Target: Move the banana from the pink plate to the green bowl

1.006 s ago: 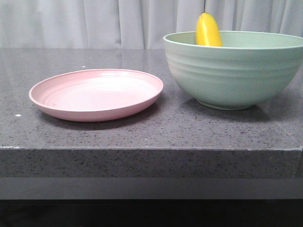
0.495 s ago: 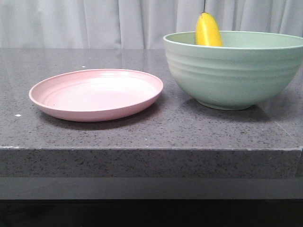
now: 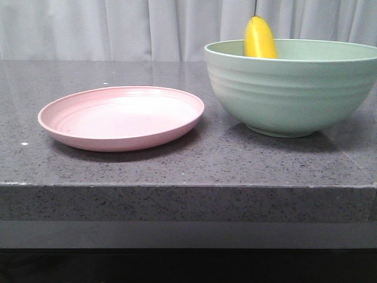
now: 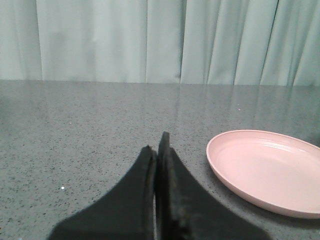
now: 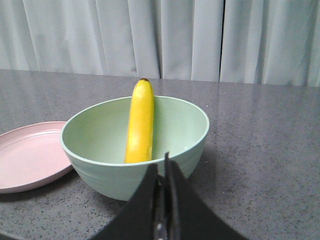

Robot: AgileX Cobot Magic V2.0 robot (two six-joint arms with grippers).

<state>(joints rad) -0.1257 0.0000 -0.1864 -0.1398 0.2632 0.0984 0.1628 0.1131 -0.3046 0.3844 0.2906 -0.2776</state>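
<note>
The banana [image 3: 260, 38] stands on end inside the green bowl [image 3: 294, 88] and leans on its far wall; it also shows in the right wrist view [image 5: 140, 122]. The pink plate [image 3: 121, 117] lies empty to the left of the bowl. My right gripper [image 5: 161, 165] is shut and empty, well back from the bowl on the near side. My left gripper [image 4: 157, 147] is shut and empty above the grey table, to the left of the plate [image 4: 267, 170]. Neither gripper shows in the front view.
The table is a dark grey speckled stone slab [image 3: 188, 165] with its front edge near the camera. Pale curtains [image 3: 118, 29] hang behind it. The bowl sits close to the table's right side.
The whole front view has shifted a few pixels to the right. Plate, bowl and banana keep their places relative to one another.
</note>
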